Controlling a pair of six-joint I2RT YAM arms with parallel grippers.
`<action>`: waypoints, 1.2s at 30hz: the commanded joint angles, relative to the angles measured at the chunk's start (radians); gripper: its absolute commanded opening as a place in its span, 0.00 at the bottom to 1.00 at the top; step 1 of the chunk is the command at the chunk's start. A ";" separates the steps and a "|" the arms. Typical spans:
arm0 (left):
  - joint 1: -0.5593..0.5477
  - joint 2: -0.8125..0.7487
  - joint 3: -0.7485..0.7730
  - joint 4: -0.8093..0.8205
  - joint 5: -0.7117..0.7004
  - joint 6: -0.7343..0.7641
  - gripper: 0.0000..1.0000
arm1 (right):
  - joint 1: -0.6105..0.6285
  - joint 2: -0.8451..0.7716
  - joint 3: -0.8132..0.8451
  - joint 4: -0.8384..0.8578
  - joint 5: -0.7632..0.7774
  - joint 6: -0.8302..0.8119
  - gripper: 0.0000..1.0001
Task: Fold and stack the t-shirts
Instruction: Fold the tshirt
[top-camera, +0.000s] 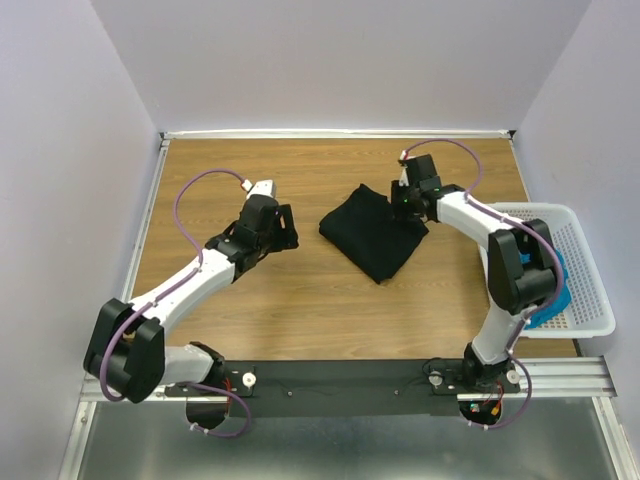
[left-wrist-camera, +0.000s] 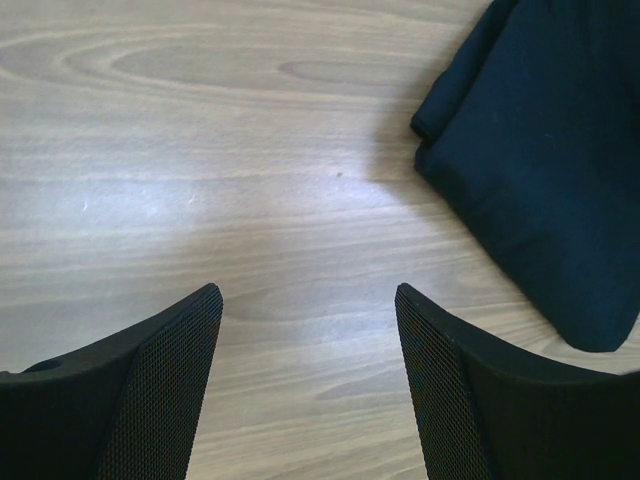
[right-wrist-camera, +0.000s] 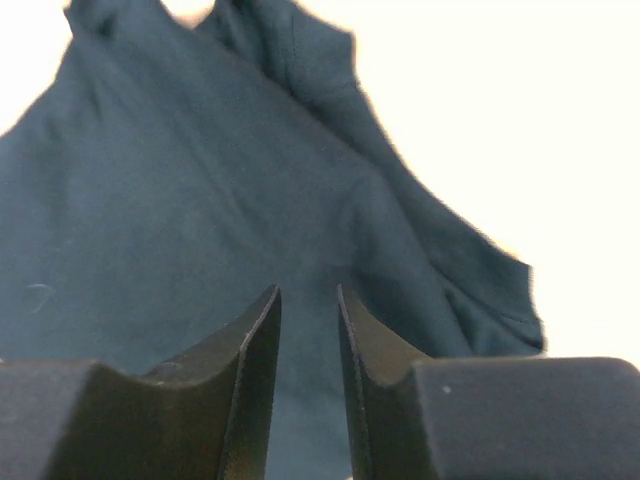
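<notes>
Behind the right arm (top-camera: 515, 262) — teal t-shirt (top-camera: 555, 296) mostly hidden.

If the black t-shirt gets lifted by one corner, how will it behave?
Probably floppy: the black t-shirt lies in soft folds, so a lifted corner would likely drape and unfold. Pushed, it may bunch rather than slide whole on the wooden table.

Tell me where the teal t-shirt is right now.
In the top view, the teal t-shirt lies in the white basket on the far right, partly hidden behind the right arm.
</notes>
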 joint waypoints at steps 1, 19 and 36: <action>-0.003 0.029 0.049 0.058 0.040 0.019 0.78 | -0.085 -0.087 -0.048 0.008 0.017 0.022 0.37; -0.063 0.234 0.258 0.107 0.081 0.087 0.77 | -0.258 -0.058 -0.144 0.010 0.109 0.109 0.35; -0.144 0.673 0.563 0.123 0.141 0.093 0.54 | -0.201 -0.334 -0.206 0.019 -0.342 0.144 0.42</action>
